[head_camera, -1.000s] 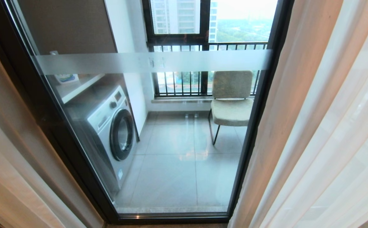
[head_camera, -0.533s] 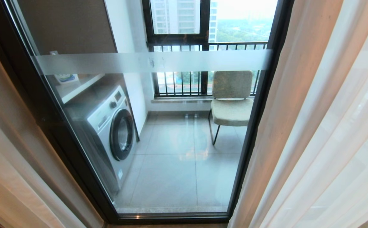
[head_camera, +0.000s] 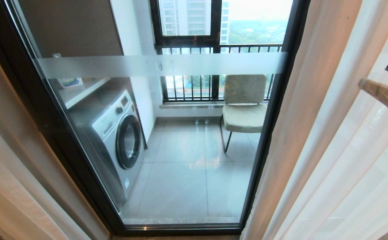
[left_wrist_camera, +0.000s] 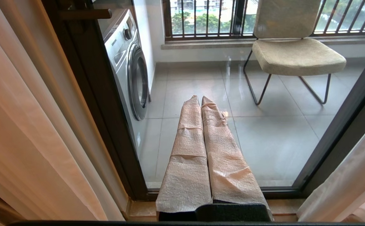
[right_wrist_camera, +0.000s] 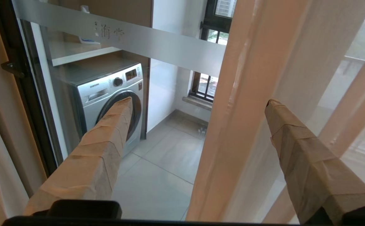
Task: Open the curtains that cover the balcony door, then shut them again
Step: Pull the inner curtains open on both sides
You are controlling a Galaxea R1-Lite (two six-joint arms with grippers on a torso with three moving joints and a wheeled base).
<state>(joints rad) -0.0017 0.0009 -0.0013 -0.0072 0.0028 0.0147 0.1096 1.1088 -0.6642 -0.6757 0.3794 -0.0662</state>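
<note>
The balcony door (head_camera: 167,133) is seen uncovered across the centre of the head view, its frosted band (head_camera: 160,65) running across the upper part. The curtains (head_camera: 330,150) are gathered at the right of the frame, with a further panel at the lower left edge. The right tool (right_wrist_camera: 198,103) is shown spread wide, one finger on each side of the curtain's edge fold, nothing being gripped; its wrapped tips are seen at the right edge of the head view. The left tool (left_wrist_camera: 200,99) is pressed shut and empty, pointed at the glass. A washing machine (head_camera: 113,133) and a chair (head_camera: 244,106) are visible behind the glass.
</note>
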